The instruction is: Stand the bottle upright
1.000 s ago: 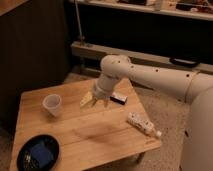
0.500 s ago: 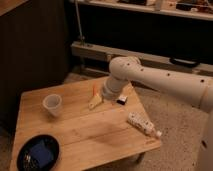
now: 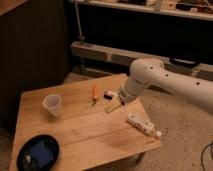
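Since the earlier frames the arm (image 3: 165, 82) has been carried rightward over the wooden table (image 3: 85, 130), so that the gripper (image 3: 114, 105) is now held low over the boards just beside a small dark-and-white box (image 3: 109, 94) and near an orange object (image 3: 95, 92); whether the claw is spread or pressed together cannot be told. The bottle (image 3: 142, 124) is seen lying on its side near the table's right edge, apart from the gripper. A translucent cup (image 3: 52, 104) is stood upright well to the left, and a dark bowl (image 3: 56, 145) is set at the near left corner.
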Controlling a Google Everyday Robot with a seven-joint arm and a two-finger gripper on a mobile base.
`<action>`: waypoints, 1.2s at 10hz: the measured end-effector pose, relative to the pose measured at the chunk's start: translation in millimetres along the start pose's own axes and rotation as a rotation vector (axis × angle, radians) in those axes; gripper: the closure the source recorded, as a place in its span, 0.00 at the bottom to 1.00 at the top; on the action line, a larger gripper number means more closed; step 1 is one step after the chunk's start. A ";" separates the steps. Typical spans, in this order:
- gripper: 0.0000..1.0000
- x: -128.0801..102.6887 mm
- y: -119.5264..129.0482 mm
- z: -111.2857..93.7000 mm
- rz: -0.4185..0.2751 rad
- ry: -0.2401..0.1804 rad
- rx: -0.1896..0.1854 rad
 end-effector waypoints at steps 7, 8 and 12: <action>0.20 -31.5 29.7 -13.0 -0.120 0.099 -0.084; 0.20 -52.7 43.0 -16.8 -0.091 0.110 -0.119; 0.20 -83.7 63.0 -26.8 0.017 0.135 -0.161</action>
